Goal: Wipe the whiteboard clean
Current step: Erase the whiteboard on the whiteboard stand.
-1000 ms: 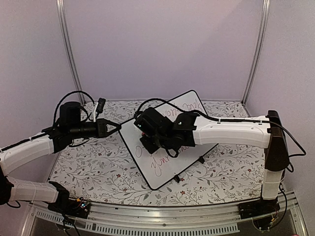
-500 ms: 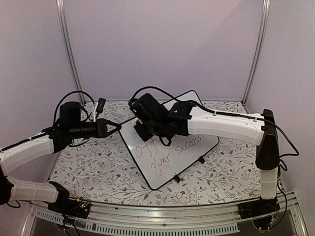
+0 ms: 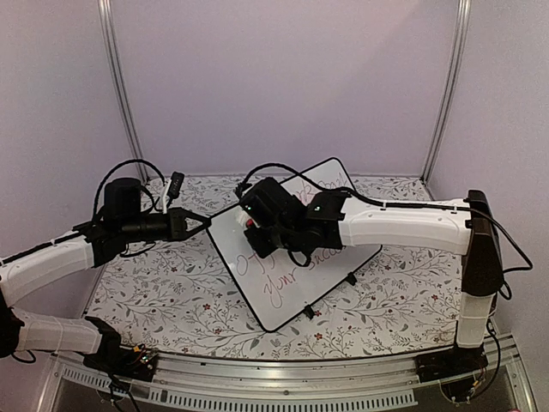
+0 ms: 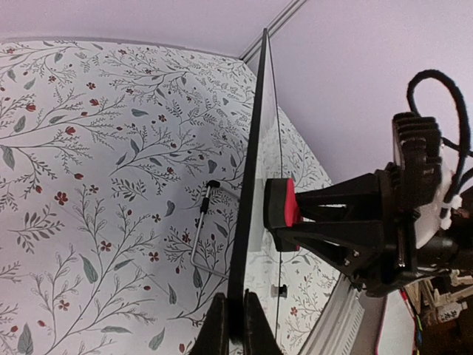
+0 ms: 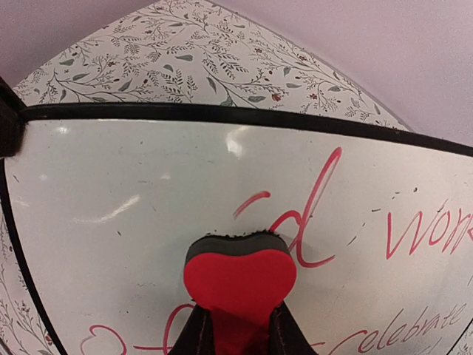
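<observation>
Overhead view of a table under a floral cloth (image 3: 171,292), with pale lilac walls behind. Near the middle, a little right of centre, the whiteboard (image 3: 276,313): glossy white, thin black rim, rounded corners, turned like a diamond and propped at a slant on two small black feet (image 3: 350,279) along its near-right edge. Red handwriting (image 3: 281,287) across the face; legible in the lower lines, roughly "your success".

Reaching in from the left, the left gripper (image 3: 204,221), fingers pressed together on the board's left corner, pinching the rim. From the left wrist camera, that pinch at the bottom of the picture: two fingertips (image 4: 216,329) clamped either side of the black edge, board seen edge-on and running up the frame, floral cloth behind it.

Stretching across from the right, the right gripper (image 3: 255,230), over the upper left part of the board. Clamped tight on a small red eraser (image 3: 250,225). From the right wrist camera, a heart-shaped red block topped by a dark felt pad, gripped between two dark fingers (image 5: 194,336) and pressed flat against the white face. Touching the pad's right side, a red letter "d"; further right, "wor"; lower right, "celebrate". Left of the eraser, bare glossy white with a few faint specks and soft reflections. From the left wrist camera, pad in contact with the board's face partway up.
</observation>
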Controlling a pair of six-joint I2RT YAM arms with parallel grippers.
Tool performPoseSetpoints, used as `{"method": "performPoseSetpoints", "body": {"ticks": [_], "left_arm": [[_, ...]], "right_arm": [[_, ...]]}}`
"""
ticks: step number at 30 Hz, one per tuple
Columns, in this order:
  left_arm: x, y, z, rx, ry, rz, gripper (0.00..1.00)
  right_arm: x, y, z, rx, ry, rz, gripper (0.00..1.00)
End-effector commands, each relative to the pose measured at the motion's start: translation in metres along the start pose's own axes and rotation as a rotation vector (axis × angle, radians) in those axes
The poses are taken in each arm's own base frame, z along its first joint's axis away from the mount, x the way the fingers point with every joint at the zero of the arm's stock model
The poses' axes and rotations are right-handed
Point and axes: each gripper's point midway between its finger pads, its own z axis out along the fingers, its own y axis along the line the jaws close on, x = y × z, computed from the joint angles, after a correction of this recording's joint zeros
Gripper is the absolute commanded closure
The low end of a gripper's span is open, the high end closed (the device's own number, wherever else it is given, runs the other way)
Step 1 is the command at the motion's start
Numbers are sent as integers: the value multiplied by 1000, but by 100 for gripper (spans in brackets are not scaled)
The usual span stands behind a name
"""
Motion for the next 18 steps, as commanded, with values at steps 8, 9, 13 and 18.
{"method": "performPoseSetpoints", "body": {"ticks": [8, 9, 13, 18], "left_arm": [[1, -25, -3, 117, 9, 68, 100], [1, -26, -3, 119, 8, 70, 100], [1, -26, -3, 118, 8, 69, 100], [1, -26, -3, 121, 8, 71, 100]], "right_arm": [[59, -12, 10, 16, 157, -9, 96], [58, -11, 10, 16, 154, -7, 96], [47, -12, 11, 28, 128, -4, 96], [21, -15, 14, 56, 78, -2, 96]]}}
